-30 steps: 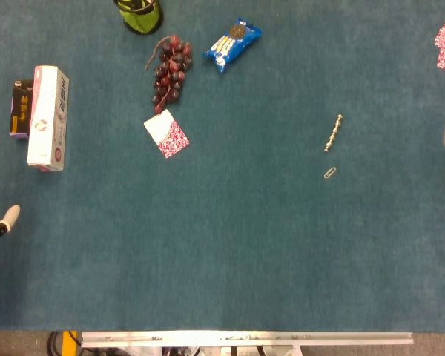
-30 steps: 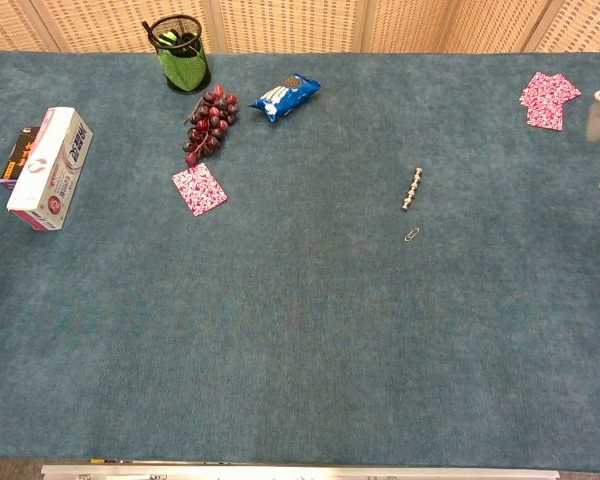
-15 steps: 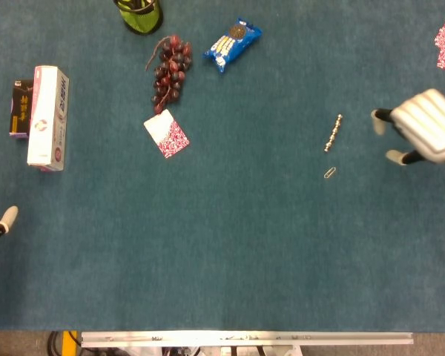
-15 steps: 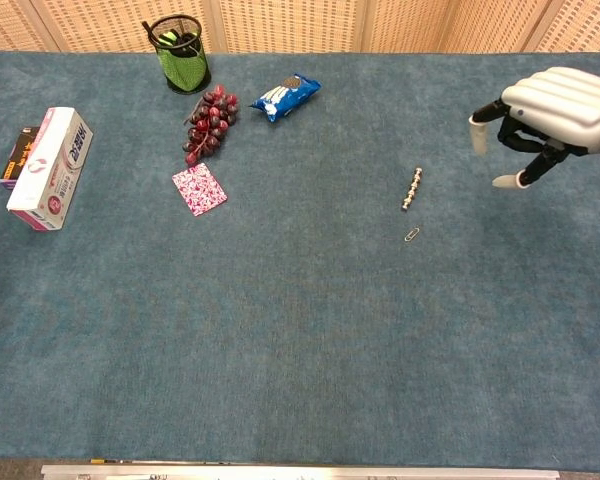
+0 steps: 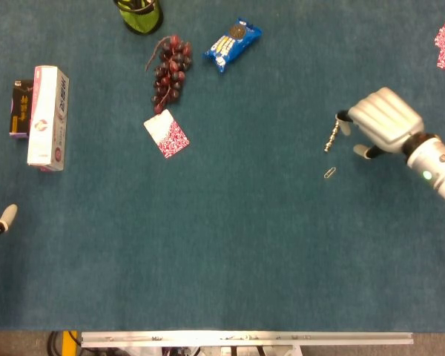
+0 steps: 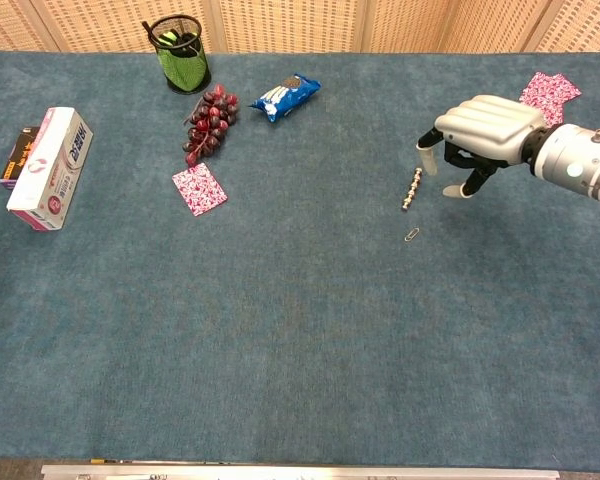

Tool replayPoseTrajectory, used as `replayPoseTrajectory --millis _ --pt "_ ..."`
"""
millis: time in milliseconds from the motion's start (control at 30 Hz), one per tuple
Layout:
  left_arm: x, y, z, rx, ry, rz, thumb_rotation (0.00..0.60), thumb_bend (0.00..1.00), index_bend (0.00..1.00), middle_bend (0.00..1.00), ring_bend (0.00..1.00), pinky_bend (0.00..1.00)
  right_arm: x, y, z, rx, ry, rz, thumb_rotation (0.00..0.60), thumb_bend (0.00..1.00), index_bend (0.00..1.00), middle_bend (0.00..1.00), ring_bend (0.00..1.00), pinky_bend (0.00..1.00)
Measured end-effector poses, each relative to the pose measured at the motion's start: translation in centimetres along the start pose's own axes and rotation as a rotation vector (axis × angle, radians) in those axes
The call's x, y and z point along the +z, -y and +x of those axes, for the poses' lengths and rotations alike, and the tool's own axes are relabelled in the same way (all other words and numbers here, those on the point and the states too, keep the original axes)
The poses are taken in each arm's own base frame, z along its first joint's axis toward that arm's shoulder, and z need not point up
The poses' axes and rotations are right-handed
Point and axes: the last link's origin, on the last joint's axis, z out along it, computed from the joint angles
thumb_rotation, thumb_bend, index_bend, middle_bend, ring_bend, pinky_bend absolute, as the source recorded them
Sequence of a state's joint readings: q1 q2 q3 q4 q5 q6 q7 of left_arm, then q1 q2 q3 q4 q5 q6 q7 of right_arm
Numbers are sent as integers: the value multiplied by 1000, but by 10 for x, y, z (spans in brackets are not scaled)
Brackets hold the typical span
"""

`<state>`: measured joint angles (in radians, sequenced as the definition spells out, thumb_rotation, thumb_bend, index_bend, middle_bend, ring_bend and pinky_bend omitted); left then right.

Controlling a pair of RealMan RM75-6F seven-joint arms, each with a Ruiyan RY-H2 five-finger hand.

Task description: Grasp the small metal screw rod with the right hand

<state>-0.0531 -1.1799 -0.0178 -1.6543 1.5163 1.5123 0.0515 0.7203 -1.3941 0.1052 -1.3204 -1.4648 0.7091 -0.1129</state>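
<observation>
Reach under way, grasp undone.
My right hand (image 6: 480,130) hovers empty, fingers apart, just beside the screw rod (image 6: 411,189).

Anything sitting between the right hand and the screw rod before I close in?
Nothing visible. The right hand hovers just right of the screw rod with only bare blue mat between them. The paper clip lies on the near side of the rod, off the line of approach.

We see a table (image 6: 280,350) covered in blue-green felt. Behind it stands a beige perforated wall panel (image 6: 290,25). A metal rail (image 5: 245,338) edges the near side.
</observation>
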Motion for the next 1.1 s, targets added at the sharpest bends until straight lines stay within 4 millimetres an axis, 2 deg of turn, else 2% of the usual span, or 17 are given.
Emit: replayPoseTrajectory --millis 600,1100 --pt "-2 9 -3 -4 8 30 600 203 0 64 41 12 35 15 -14 -39 83 12 600 205 529 964 1000 1000" --pt "-1 13 -4 0 9 42 600 203 0 64 41 12 50 23 -21 -51 111 20 600 230 529 964 1000 1000"
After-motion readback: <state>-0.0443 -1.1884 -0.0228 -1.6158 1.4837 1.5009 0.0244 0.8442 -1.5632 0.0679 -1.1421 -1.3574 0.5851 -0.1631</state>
